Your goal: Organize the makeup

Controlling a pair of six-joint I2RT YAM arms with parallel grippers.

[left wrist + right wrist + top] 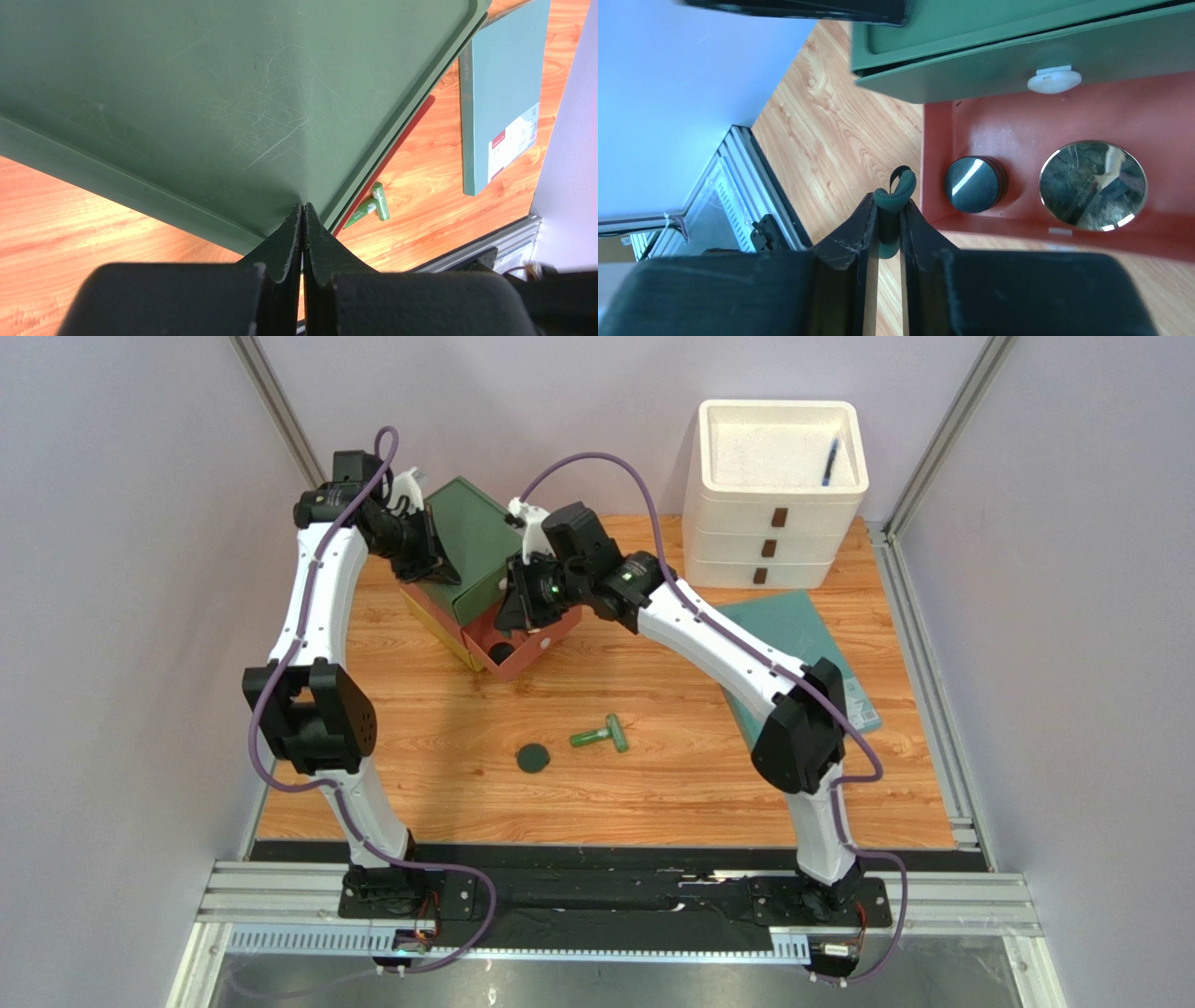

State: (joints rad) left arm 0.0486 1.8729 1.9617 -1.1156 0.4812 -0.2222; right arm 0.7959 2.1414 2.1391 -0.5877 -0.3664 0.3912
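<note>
Left end effector (425, 546) and right end effector (530, 606) are both at the box (522, 655) toward the back of the bench (421, 756), seen from above. The left one is at the tilted green lid (474, 532), and the right one hangs over the red inside. Nearer the arms, a round dark compact (533, 758) lies flat on the wood. A bright green tube (601, 737) lies near it to the right, the two apart. A teal book (793, 623) lies partly under the right arm. A white drawer unit (780, 490) stands at the far right corner with a blue pen (831, 462) in its top tray.

From the left wrist, the fingers are pressed flat together, their tips against the edge of the lid (whether they pinch anything cannot be told). The scratched lid fills most of the view, with the tube and the book on the bench beyond it.

From the right wrist, the fingers stand narrow, with a dark green item (889, 206) pinched between them (its kind is unclear from this angle), close to the red wall of the box. Inside the box, a dark jar (975, 183) stands beside a mirror-topped jar (1093, 185), close but apart. Above them, a white knob (1053, 78) sits on a green edge.
</note>
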